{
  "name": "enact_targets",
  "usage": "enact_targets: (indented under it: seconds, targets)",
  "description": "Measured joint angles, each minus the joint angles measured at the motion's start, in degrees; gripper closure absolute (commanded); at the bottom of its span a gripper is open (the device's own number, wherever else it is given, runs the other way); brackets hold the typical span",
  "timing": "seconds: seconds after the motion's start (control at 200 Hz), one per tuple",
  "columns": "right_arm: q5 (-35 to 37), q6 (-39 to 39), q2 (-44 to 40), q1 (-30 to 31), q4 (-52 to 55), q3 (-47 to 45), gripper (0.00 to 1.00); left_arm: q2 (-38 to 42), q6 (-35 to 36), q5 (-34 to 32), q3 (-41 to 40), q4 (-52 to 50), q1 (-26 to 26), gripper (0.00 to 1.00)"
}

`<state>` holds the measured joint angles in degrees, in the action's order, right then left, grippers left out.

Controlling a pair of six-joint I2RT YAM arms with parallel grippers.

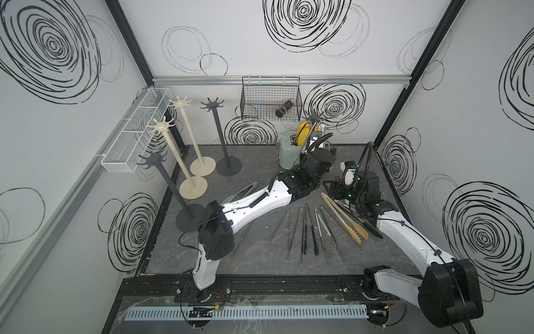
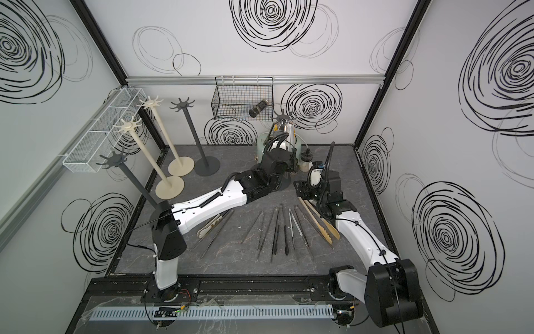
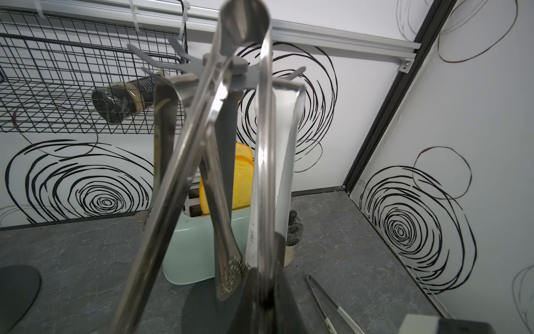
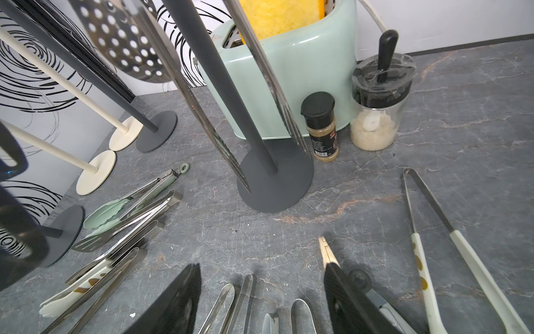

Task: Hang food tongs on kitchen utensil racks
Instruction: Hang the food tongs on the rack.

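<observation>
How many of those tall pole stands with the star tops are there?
5. Far cream rack and near cream rack at the left; back grey rack beside the far one; front grey rack nearest the camera; last grey rack by the toaster. None seems hidden.

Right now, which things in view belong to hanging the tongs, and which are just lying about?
Job: steel tongs in the left tool; dark grey rack beside them; slim tongs and wooden tongs on the table; front cream rack; rear cream rack; front grey rack; rear grey rack.
Lying about: mint toaster; standing spice jar; glass jar; black wire basket; white mesh basket.
</observation>
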<state>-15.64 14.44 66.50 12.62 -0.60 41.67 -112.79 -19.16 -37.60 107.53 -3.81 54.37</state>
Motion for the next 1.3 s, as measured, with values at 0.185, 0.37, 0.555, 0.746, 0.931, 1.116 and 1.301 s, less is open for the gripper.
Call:
enact_targets:
  seconds: [0.185,0.37,0.555,0.746,0.931,1.116,1.301]
  targets:
    - [-0.26,0.17,0.0,-0.02,-0.11,-0.13,0.3,-0.94,-1.29,-0.2,0.0,-0.37,-0.17,1.0]
    - [-0.59,0.37,0.0,-0.02,-0.28,-0.17,0.3,-1.31,-2.27,-0.37,0.07,-0.39,-0.15,1.0]
    - [-0.96,0.55,0.0,-0.02,-0.37,-0.17,0.3,-1.99,-2.97,-0.46,0.07,-0.31,-0.15,0.99]
    - [-1.36,0.59,0.0,-0.02,-0.68,-0.5,0.3,-1.99,-3.58,-0.11,-0.07,-0.13,-0.17,0.91]
    - [-1.55,0.59,0.0,-0.02,-1.09,-0.52,0.3,-2.08,-4.02,0.68,-0.2,0.44,-0.28,0.85]
    - [-1.55,0.63,0.0,-0.02,-1.2,-0.61,0.3,-3.39,-5.11,3.3,-0.74,-0.63,-0.66,0.79]
    - [-1.55,0.72,0.0,-0.04,-1.22,-0.74,0.3,-4.15,-5.6,4.83,-1.18,-2.21,-0.76,0.79]
